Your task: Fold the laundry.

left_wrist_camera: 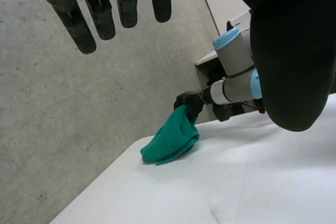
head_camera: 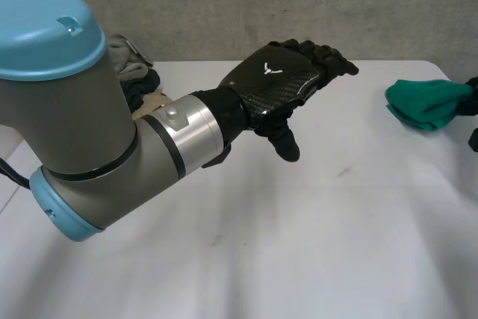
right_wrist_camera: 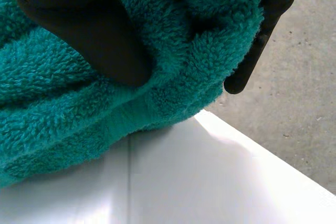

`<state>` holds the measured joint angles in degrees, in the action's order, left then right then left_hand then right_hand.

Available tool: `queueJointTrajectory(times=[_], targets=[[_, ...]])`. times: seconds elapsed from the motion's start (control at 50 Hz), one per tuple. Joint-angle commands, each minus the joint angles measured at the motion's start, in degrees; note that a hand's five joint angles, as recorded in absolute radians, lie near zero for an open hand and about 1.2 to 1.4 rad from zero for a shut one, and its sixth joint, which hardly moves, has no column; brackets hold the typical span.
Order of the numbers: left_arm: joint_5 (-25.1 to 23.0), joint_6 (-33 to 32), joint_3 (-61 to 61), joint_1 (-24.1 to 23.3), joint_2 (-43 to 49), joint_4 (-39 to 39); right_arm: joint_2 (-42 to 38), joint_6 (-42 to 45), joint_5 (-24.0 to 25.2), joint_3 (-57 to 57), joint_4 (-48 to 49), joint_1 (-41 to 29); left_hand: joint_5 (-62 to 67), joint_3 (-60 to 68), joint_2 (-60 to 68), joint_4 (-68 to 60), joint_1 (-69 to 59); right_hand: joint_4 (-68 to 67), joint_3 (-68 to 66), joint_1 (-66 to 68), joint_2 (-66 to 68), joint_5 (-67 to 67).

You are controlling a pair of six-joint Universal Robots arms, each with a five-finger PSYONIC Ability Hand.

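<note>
My right hand [right_wrist_camera: 79, 30] is clamped on the teal towel [right_wrist_camera: 157, 77]. The thumb presses into the thick pile from one side and the fingers [right_wrist_camera: 257, 51] hook round the other, so a bunched fold is pinched between them. I judge that this grip is there to put the cloth down, not to flatten it, since it is already folded. The towel is a folded bundle, its lower part resting on the white table [head_camera: 299, 244] close to the right edge, with the concrete floor just beyond.

My left hand [head_camera: 280, 84] hangs above the middle of the table with nothing in it. Its fingers are straight and loosely side by side, the thumb held apart below. It is well away from the towel, which I take as being done with it. Its wrist camera looks across at the towel and at my right hand gripping the upper end.

Behind my left arm [head_camera: 112, 155], at the far left of the table, lies a pile of clothes [head_camera: 134, 72], grey and dark, not yet folded. The folding of the towel looks done.
</note>
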<state>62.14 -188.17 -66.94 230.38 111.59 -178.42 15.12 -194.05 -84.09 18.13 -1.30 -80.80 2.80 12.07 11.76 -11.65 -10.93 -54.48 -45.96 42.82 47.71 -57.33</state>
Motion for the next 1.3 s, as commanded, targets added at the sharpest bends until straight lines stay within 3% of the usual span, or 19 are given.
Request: queueJointTrajectory(times=[0.02,0.1,0.14,0.26,0.34,0.36,0.4,0.44,0.48,0.56,0.68,0.78,0.84,0.86,0.98,1.08,1.3], targets=[[0.2,0.0,0.1,-0.8,0.2,0.0,0.0,0.2,2.8,-1.2,-3.0,2.5,-1.4,-0.7,-0.4,0.3,-0.5,7.3,-1.3,4.4,-0.5,20.1],[0.3,0.0,0.1,-1.0,0.2,0.0,-0.2,0.6,2.4,-0.6,-3.7,3.9,-1.4,-0.7,-0.4,0.3,-0.5,11.1,2.5,0.6,-4.3,23.9],[0.3,0.0,0.1,-1.0,0.1,0.1,0.1,1.6,3.2,0.3,-4.3,4.2,-1.4,-0.7,-0.4,0.3,-0.5,42.6,34.1,-30.9,-35.8,55.4],[0.4,0.0,-0.5,-1.1,-0.3,0.1,4.5,7.1,2.9,5.9,-5.3,3.7,-1.4,-0.7,-0.4,0.3,-0.5,44.5,36.0,-32.8,-37.7,57.3],[0.4,0.1,-0.8,-1.1,-0.5,0.1,9.6,15.3,-6.1,10.4,-4.7,3.7,-1.4,-0.7,-0.4,0.3,-0.5,44.5,36.0,-32.8,-37.7,57.3],[0.4,0.1,-0.7,-1.0,-0.5,0.1,11.4,20.4,-12.1,11.8,-3.1,3.6,-1.4,-0.7,-0.4,0.3,-0.5,44.5,36.0,-32.8,-37.7,57.3],[0.9,0.1,-0.7,-0.9,-0.6,0.1,13.8,26.0,-17.3,13.3,-0.7,3.5,-1.4,-0.7,-0.4,0.3,-0.5,44.5,36.0,-32.8,-37.7,57.3],[1.5,0.1,-0.7,-0.8,-0.7,0.0,17.9,33.2,-21.7,16.8,4.0,3.3,-1.6,-0.8,-0.5,0.4,-0.3,44.5,36.0,-32.8,-37.7,57.3],[2.9,0.0,-0.5,-0.5,-1.4,0.0,20.7,36.6,-21.6,20.5,7.8,3.0,-1.6,-0.8,-0.5,0.4,-0.3,44.5,36.0,-32.8,-37.7,57.3],[6.7,0.0,-0.4,0.2,-3.1,-1.2,30.0,38.1,-16.6,32.3,18.3,1.0,-1.9,-1.2,-0.9,0.8,0.0,44.5,36.0,-32.8,-37.7,57.3],[17.0,-1.3,-0.5,5.7,-4.3,-7.3,43.6,38.2,0.7,51.5,31.0,-3.0,-1.4,-0.7,-0.4,0.3,-0.5,44.5,36.0,-32.8,-37.7,57.3],[27.4,-9.0,-0.2,17.0,-2.3,-11.6,48.7,39.4,13.4,62.9,31.8,-8.8,-1.4,-0.7,-0.4,0.3,-0.5,44.5,36.0,-32.8,-37.7,57.3],[27.7,-14.8,0.1,21.4,0.5,-12.9,53.7,41.5,19.0,69.7,29.5,-12.2,-1.2,-0.5,-0.2,0.1,-0.6,44.5,36.0,-32.8,-37.7,57.3],[27.4,-19.0,0.2,23.3,3.0,-13.9,54.7,42.3,19.8,71.2,28.7,-12.7,-1.2,-0.5,-0.2,0.1,-0.6,44.5,36.0,-32.8,-37.7,57.3],[23.5,-28.2,3.4,31.3,14.2,-20.5,58.3,48.9,20.7,78.7,20.1,-14.2,-0.6,0.2,0.5,-0.6,-1.3,44.5,36.0,-32.8,-37.7,57.3],[20.2,-29.4,7.4,36.3,21.5,-24.0,58.1,52.7,20.4,81.5,17.2,-15.7,5.1,5.9,6.2,-6.3,-7.0,44.5,36.0,-32.8,-37.7,57.3],[13.6,-29.3,17.8,38.8,32.2,-23.6,58.1,54.4,19.9,86.4,16.5,-15.4,36.9,37.6,38.0,-38.1,-38.8,44.5,36.0,-32.8,-37.7,57.3]])
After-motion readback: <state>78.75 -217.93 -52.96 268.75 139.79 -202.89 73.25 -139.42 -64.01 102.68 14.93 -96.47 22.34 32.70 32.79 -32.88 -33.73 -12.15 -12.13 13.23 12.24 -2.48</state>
